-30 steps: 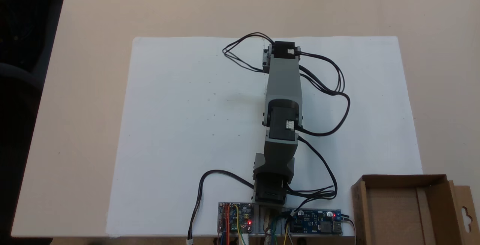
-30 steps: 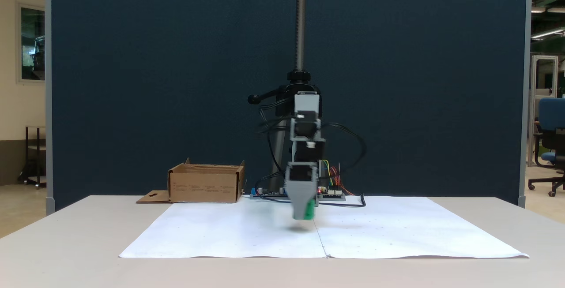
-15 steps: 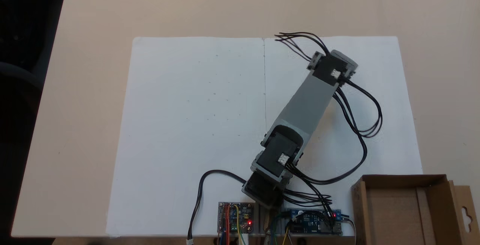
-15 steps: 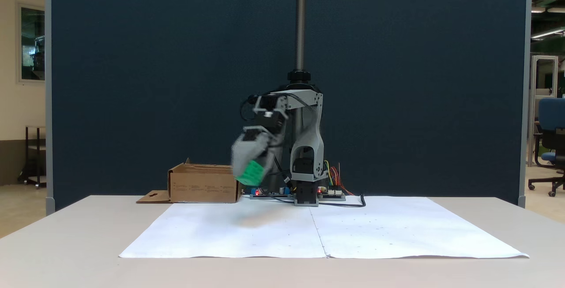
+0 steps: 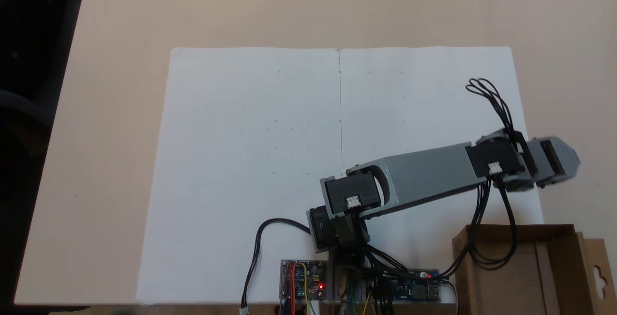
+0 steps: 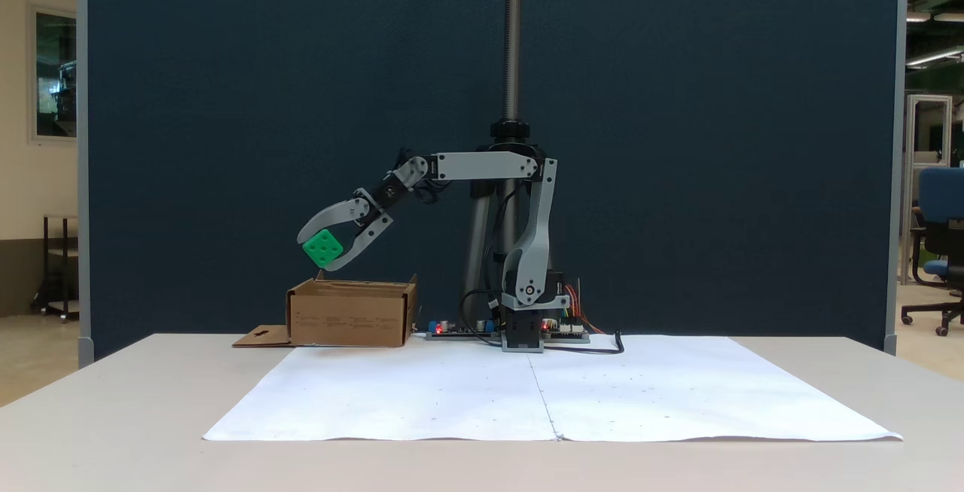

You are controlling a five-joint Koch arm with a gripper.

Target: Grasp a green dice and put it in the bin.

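Observation:
In a fixed view from the front, the green dice (image 6: pixel 322 248) is held between the grey jaws of my gripper (image 6: pixel 319 252), which is shut on it. It hangs in the air a little above the left end of the bin (image 6: pixel 350 316), a low brown cardboard box. In a fixed view from above, the gripper (image 5: pixel 565 161) is blurred at the right edge of the paper and covers the dice. There it lies just past the upper rim of the bin (image 5: pixel 530 228), whose hang-hole tab (image 5: pixel 599 276) sticks out to the right.
A white paper sheet (image 5: pixel 250 160) covers the middle of the tan table. Circuit boards (image 5: pixel 302 279) and black cables (image 5: pixel 487 252) sit at the arm's base, some cables drooping over the bin. A metal pole (image 6: pixel 513 32) and a dark blue partition stand behind.
The arm has swung from the middle of the sheet to the bin's side, carrying the dice. The dice has risen from just above the paper to above the box's rim.

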